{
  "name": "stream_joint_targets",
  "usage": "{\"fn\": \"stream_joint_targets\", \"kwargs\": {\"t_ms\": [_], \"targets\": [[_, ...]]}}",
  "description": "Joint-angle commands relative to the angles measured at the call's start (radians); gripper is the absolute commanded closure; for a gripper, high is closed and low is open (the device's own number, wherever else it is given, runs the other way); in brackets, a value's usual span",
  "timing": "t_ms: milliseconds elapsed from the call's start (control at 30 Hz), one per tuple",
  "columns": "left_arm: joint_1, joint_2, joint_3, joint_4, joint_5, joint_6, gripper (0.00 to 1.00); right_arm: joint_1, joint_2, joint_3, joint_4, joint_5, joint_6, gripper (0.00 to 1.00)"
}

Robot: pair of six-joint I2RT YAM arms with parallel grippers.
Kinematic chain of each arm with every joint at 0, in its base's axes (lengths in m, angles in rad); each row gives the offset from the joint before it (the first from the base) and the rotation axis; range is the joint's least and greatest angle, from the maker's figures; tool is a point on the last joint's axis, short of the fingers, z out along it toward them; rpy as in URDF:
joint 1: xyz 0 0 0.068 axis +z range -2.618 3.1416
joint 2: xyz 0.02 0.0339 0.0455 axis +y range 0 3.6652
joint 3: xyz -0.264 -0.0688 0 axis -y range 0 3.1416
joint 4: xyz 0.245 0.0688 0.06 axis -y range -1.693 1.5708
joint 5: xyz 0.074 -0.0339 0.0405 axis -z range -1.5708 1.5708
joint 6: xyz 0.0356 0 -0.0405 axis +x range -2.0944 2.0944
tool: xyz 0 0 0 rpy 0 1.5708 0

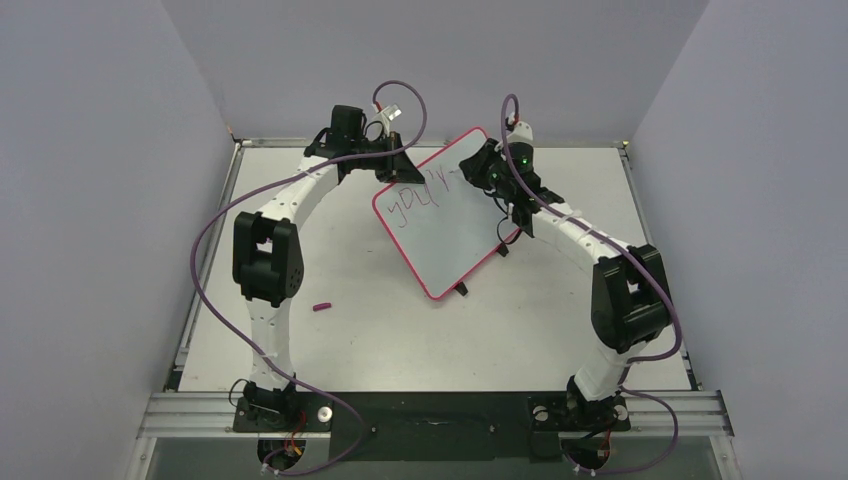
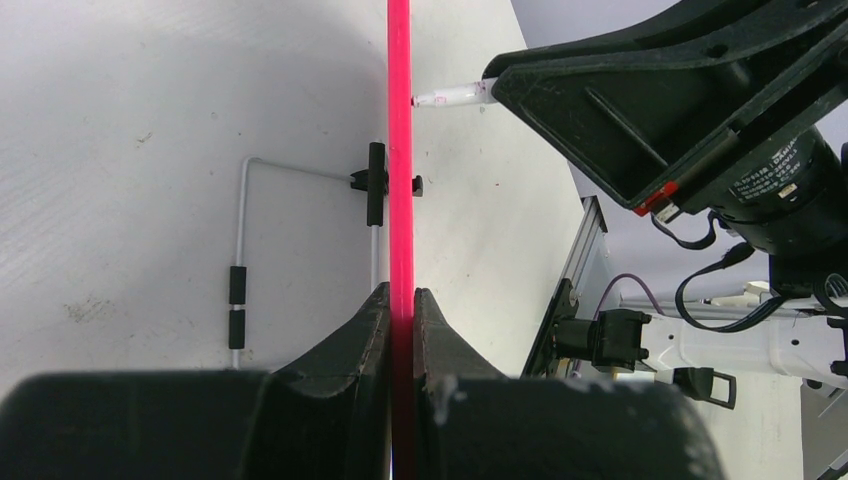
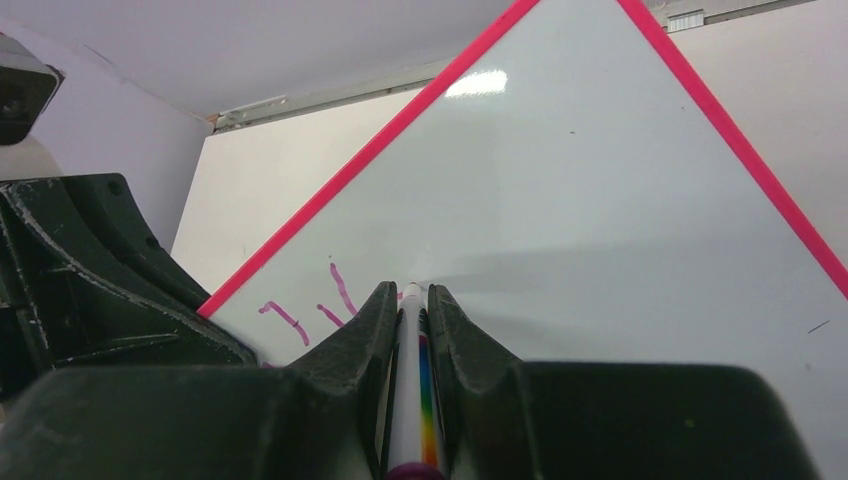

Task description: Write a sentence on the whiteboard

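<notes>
Pale grey walls (image 1: 120, 150) closed in your white table (image 1: 360, 335) on 3 sides, and both arms reached from its near edge toward the far half. You had the whiteboard (image 1: 445, 235) propped at a tilt between them, turned like a diamond, 1 corner toward the far wall and the opposite corner low near the table's middle; you could not tell whether that low corner touched the surface. Your left gripper (image 1: 388, 152) was clamped on the board's far-left edge. From its wrist camera you saw the red-pink rim running edge-on straight up between the 2 fingers (image 2: 365, 330), both pressed flat against it. A bent wire stand (image 2: 240, 225) hung off the board's back, clipped near the rim.

Your right gripper (image 1: 485, 170) sat at the board's far-right side, its fingers closed narrowly around a marker pen (image 3: 412, 400) with a rainbow stripe down its barrel. The pen's tip met the white face, which the left wrist view also showed (image 2: 455, 96). Just left of the tip lay a few reddish-purple strokes (image 3: 335, 290).

From above, the sentence (image 1: 420, 193) ran as 1 scrawled line along the board's upper-left edge, only its first few letters written. A small magenta piece (image 1: 321, 307) lay on the table beside your left arm, well apart from the board
</notes>
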Motion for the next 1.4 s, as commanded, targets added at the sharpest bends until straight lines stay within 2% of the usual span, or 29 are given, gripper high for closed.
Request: {"fn": "stream_joint_targets", "kwargs": {"t_ms": [0,267,867,1367], "targets": [[-0.004,-0.093,0.042,0.078,0.106,-0.024,1.0,-0.019,0.022,0.056,0.029,0.004,-0.003,1.0],[-0.005,-0.092,0.04,0.076,0.103,-0.022,1.0,-0.018,0.049,0.101,0.01,-0.008,-0.015,1.0],[-0.006,-0.086,0.04,0.075,0.097,-0.022,1.0,0.021,0.034,0.082,0.025,-0.024,-0.017,1.0],[-0.005,-0.09,0.038,0.075,0.087,-0.024,1.0,0.036,-0.007,-0.031,0.042,0.004,-0.023,1.0]]}}
